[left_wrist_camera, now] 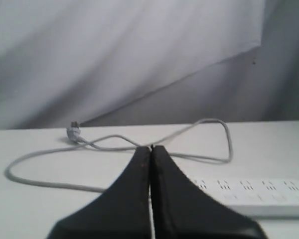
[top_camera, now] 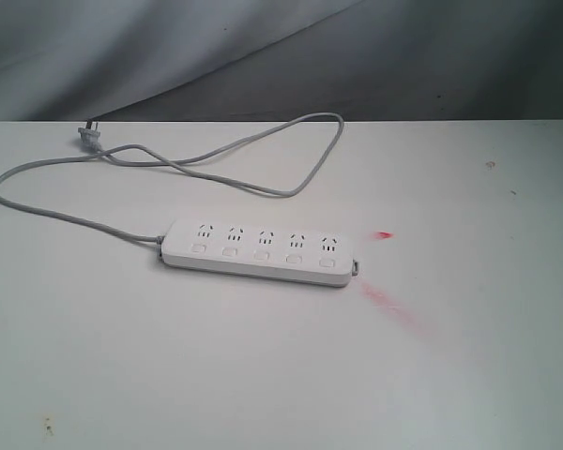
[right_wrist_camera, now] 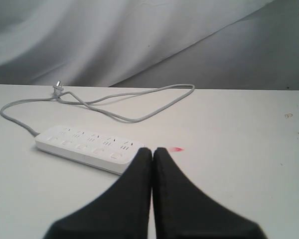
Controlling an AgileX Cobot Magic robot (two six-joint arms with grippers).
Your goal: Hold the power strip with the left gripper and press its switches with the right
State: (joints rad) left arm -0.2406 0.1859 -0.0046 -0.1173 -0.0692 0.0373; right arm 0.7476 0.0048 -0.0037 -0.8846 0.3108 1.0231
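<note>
The white power strip (top_camera: 258, 251) lies flat on the table near the middle, its row of switches (top_camera: 262, 253) along the near side below the outlets. Its grey cord (top_camera: 216, 155) loops back to a plug (top_camera: 88, 139) at the far left. Neither arm shows in the exterior view. My left gripper (left_wrist_camera: 151, 148) is shut and empty, back from the power strip (left_wrist_camera: 259, 194), which lies off to one side of it. My right gripper (right_wrist_camera: 152, 149) is also shut and empty, its tips just short of the end of the power strip (right_wrist_camera: 87, 147).
A small red mark (top_camera: 383, 234) and a pink smear (top_camera: 387, 305) stain the white table (top_camera: 263, 375) beside the strip's right end. A grey cloth backdrop (top_camera: 263, 56) hangs behind the table's far edge.
</note>
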